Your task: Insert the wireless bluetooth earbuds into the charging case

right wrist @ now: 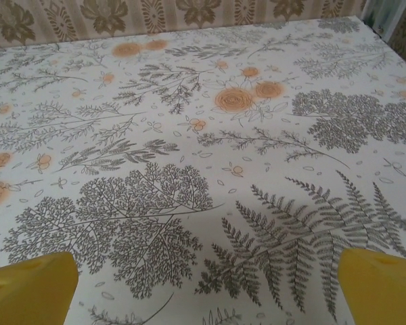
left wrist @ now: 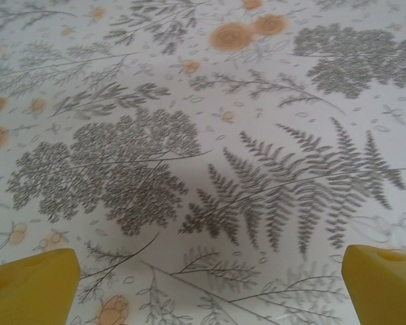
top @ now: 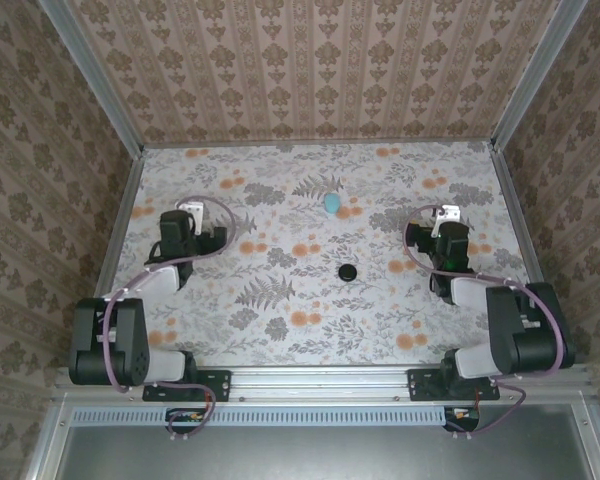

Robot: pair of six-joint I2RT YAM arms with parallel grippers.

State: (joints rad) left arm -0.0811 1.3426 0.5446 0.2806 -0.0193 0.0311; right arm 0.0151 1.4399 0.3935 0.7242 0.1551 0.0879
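The teal egg-shaped charging case (top: 332, 204) lies shut on the floral tablecloth at the middle back, between the two arms. The earbuds are out of view. My left gripper (top: 191, 210) hovers over the left half of the table, well to the left of the case. It is open, its yellow fingertips (left wrist: 30, 288) wide apart over bare cloth. My right gripper (top: 447, 214) hovers to the right of the case. It too is open, and only cloth lies between its yellow fingertips (right wrist: 382, 288).
A flat black round disc (top: 346, 271) lies on the cloth in front of the case, near the table's middle. Patterned walls (top: 320, 70) close in the back and both sides. A metal rail (top: 320, 378) runs along the near edge.
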